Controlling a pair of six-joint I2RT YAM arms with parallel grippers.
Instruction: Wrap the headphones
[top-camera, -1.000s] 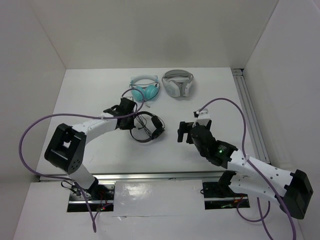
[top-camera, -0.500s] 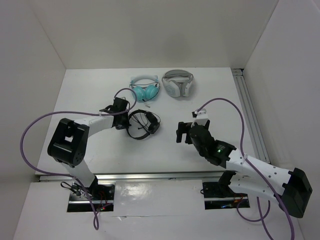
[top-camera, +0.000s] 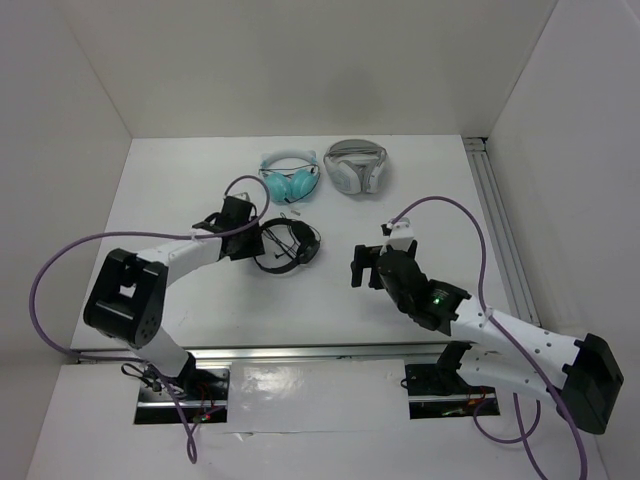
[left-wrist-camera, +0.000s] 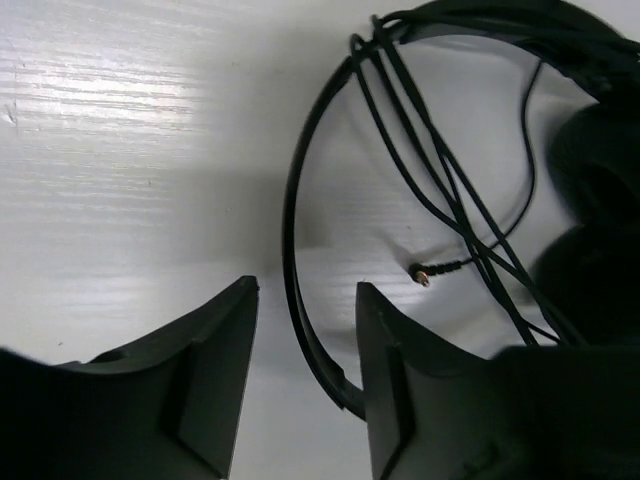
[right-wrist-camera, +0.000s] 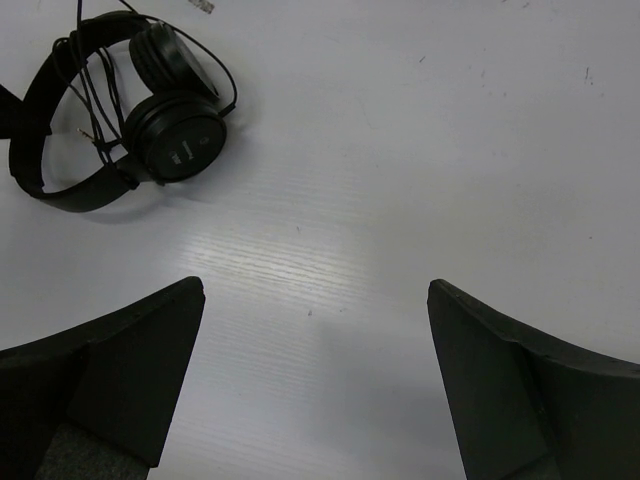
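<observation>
Lying flat on the white desk (top-camera: 190, 190), the headphones (top-camera: 288, 246) are resting mid-desk, cable looped across their headband. The left claw (left-wrist-camera: 306, 288) is straddling that headband, fingers apart; the right claw (right-wrist-camera: 315, 287) is gaping wide over bare desk nearby.

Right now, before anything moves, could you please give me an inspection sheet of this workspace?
Surface: white table, no spills seen.
Job's things: black headphones lying flat by the left arm.
Clutter: teal headphones and white-and-grey headphones at the far side, apart from the black pair.
Grippers: left gripper open, the headband running through its gap; right gripper open over bare table, holding nothing.
Cables: thin black cable looped across the headband, plug loose; purple cables on both arms.
Surroundings: white walls on three sides; metal rail on the right.
</observation>
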